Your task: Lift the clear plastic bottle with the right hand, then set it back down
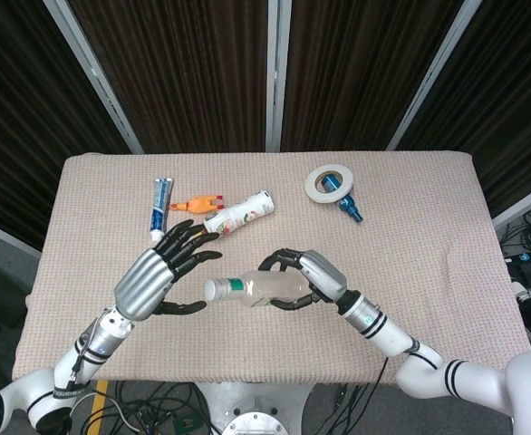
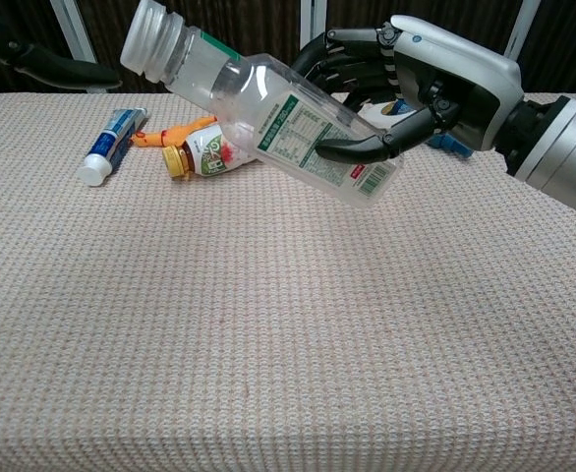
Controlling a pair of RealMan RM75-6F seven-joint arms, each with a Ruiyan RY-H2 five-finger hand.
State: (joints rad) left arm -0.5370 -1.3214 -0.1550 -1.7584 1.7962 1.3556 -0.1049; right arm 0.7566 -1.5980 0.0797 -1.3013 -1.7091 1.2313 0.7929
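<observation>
My right hand (image 1: 309, 275) (image 2: 421, 84) grips the clear plastic bottle (image 1: 252, 288) (image 2: 263, 111) around its base, holding it in the air above the table, tilted with its white cap pointing left and up. My left hand (image 1: 161, 274) hovers open just left of the cap, fingers spread, not touching the bottle. In the chest view only the dark fingertips (image 2: 57, 69) of the left hand show at the upper left.
On the beige cloth table (image 1: 429, 208) lie a toothpaste tube (image 1: 160, 204) (image 2: 110, 143), an orange toy (image 1: 197, 204), a small labelled bottle with a yellow cap (image 1: 238, 215) (image 2: 209, 149), a tape roll (image 1: 329, 182) and a blue item (image 1: 349, 207).
</observation>
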